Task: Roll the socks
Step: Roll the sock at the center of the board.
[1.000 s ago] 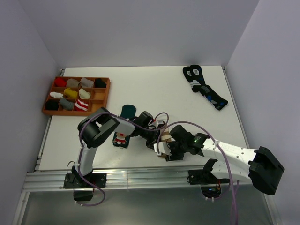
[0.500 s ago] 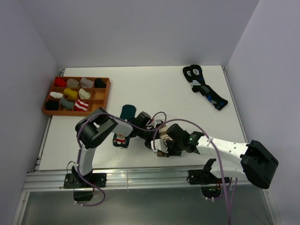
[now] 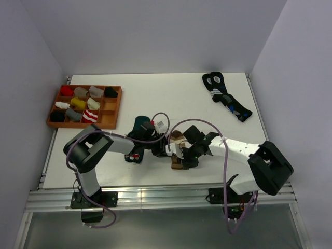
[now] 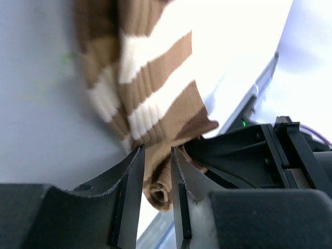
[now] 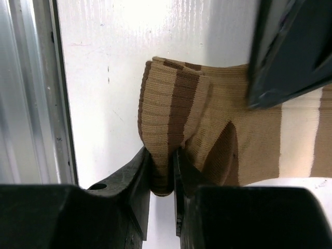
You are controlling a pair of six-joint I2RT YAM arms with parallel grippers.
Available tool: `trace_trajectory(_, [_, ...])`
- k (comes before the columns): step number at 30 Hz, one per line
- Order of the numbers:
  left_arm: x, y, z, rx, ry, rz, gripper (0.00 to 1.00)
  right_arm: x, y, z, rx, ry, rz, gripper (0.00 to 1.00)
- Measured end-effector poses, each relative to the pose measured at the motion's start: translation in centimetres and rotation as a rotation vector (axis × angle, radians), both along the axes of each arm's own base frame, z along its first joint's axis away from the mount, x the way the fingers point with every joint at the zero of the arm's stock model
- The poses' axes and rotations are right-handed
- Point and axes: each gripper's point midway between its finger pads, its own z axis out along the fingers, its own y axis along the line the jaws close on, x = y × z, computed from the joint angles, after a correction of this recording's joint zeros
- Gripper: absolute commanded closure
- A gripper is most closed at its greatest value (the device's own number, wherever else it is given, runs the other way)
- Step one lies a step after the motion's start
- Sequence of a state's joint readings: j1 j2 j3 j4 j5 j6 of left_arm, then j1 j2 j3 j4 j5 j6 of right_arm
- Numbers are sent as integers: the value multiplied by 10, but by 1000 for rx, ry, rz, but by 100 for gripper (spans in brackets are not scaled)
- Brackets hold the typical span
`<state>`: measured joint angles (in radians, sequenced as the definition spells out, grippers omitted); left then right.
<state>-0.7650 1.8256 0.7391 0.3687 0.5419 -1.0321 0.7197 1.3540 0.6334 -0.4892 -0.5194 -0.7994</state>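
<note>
The brown sock with cream stripes [image 3: 177, 150] lies near the table's front edge, between both grippers. In the left wrist view its striped body [image 4: 155, 93] runs up the frame. A rolled end of it hangs between the fingers of my left gripper [image 4: 157, 153], which stand slightly apart and loose around it. My right gripper [image 5: 162, 155] is shut on a folded edge of the sock [image 5: 207, 114]. From above, the left gripper [image 3: 167, 148] and right gripper [image 3: 183, 155] meet over the sock. The dark green sock with the bear [image 3: 138, 125] lies just left, partly under the left arm.
A brown tray [image 3: 115, 106] of rolled socks sits at the back left. A pair of black socks with blue-and-white marks [image 3: 226, 96] lies at the back right. The table's metal front rail [image 5: 31, 104] runs close beside the right gripper.
The right gripper has closed on the sock's folded edge and moved left and farther in. The left gripper's jaws have loosened from shut, and the left arm has stretched lower and further left.
</note>
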Motion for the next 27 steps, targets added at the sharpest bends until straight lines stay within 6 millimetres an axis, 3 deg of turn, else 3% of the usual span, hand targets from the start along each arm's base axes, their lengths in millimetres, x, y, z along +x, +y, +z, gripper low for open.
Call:
trace_trajectory(7, [16, 24, -1, 51, -138, 126, 68, 7, -10, 2, -34, 185, -28, 95])
trace_trajectory(13, [16, 41, -1, 73, -237, 182, 69, 16, -15, 3, -82, 426, -48, 95])
trace_trajectory(17, [9, 34, 2, 108, -360, 147, 67, 19, -14, 4, -109, 557, -63, 94])
trace_trajectory(21, [-12, 13, 14, 92, -498, 44, 62, 23, -12, 5, -146, 666, -68, 94])
trace_trajectory(27, [-8, 8, 29, 79, -639, -2, 57, 25, -10, 5, -190, 808, -92, 94])
